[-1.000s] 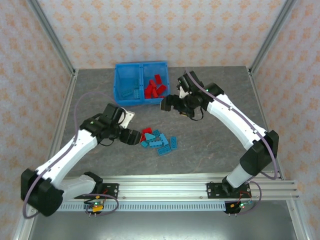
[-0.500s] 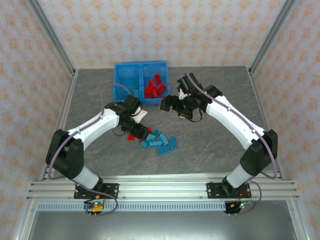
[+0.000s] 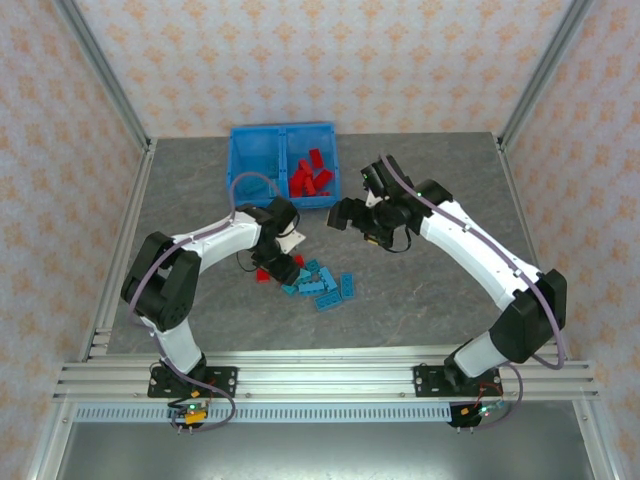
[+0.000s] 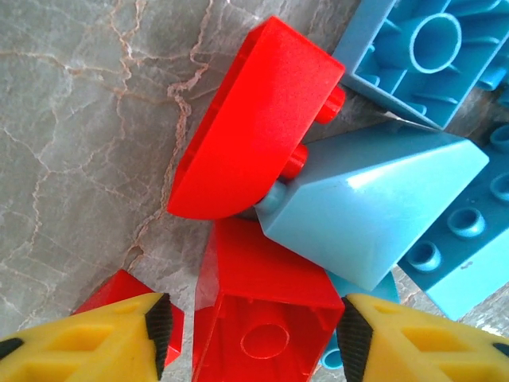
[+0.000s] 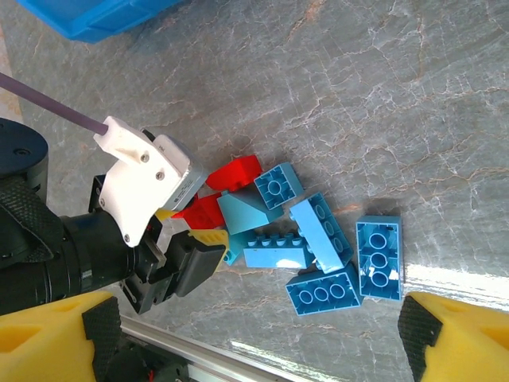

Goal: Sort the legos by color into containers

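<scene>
On the table lies a pile of legos: several light blue ones point(image 3: 322, 285) point(image 5: 318, 231) and a few red ones point(image 3: 263, 276). My left gripper point(image 3: 277, 268) point(image 4: 253, 326) is down at the pile's left end, closing. A hollow red lego point(image 4: 262, 318) lies between its pads. The right pad point(image 4: 354, 338) is at the brick's corner. A narrow gap separates the left pad point(image 4: 159, 322) from it. A curved red lego point(image 4: 254, 119) and a light blue slope point(image 4: 374, 207) lie just beyond. My right gripper point(image 3: 345, 213) point(image 5: 254, 342) hangs open and empty above the table. The containers point(image 3: 283, 130) stand at the back, with several red legos point(image 3: 312, 176) in the right one.
Metal frame posts point(image 3: 100, 70) and papered walls bound the table. A rail point(image 3: 330, 375) carrying both arm bases runs along the near edge. The left arm's body point(image 5: 48, 239) crowds the pile's left side. A corner of the bin point(image 5: 95, 16) is at the top left of the right wrist view.
The left arm has reached in to the pile and its jaws have narrowed round the hollow red lego. The right gripper has barely moved, still open.
</scene>
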Tool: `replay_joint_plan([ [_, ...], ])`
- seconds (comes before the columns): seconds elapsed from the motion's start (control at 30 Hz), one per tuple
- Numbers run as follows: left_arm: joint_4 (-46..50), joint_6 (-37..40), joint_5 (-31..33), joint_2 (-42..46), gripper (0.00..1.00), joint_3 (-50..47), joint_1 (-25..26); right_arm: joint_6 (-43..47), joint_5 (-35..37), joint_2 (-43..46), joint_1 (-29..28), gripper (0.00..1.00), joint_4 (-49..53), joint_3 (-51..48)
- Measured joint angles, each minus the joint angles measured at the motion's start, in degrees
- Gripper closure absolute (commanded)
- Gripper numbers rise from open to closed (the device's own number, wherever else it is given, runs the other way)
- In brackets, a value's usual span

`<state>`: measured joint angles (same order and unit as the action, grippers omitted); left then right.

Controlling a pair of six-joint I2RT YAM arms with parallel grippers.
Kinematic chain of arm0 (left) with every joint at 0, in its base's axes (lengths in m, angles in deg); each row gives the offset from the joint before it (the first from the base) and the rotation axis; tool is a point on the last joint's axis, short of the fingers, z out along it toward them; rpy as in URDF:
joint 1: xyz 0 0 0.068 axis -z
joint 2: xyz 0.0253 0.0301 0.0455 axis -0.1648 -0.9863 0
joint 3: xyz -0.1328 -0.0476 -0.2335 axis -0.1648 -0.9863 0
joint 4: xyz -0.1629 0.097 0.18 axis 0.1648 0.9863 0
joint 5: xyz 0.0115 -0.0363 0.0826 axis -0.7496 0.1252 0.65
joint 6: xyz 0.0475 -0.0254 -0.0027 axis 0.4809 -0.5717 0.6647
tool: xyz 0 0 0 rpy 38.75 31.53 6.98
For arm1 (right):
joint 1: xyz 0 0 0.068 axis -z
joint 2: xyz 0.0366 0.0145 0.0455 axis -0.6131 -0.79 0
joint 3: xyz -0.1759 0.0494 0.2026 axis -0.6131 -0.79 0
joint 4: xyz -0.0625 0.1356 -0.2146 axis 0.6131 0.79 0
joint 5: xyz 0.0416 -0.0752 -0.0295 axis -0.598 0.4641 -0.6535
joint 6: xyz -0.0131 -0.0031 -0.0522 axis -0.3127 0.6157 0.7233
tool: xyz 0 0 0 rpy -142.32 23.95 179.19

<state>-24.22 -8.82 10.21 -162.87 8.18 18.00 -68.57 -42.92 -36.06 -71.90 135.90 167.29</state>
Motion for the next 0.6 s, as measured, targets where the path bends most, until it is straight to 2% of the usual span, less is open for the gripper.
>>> replay_joint_plan([
  [0.17,-0.2,0.2,0.6,0.0,0.58,0.0,0.0,0.1,-2.3,0.1,0.0,0.10,0.0,-0.1],
  [0.37,-0.6,0.0,1.3,0.0,0.63,0.1,0.0,1.4,-8.3,3.4,-0.3,0.10,1.6,-2.2],
  [0.6,-0.6,-3.2,4.6,1.4,0.68,3.6,0.0,0.4,-8.6,7.8,-0.5,0.10,1.8,-4.8],
])
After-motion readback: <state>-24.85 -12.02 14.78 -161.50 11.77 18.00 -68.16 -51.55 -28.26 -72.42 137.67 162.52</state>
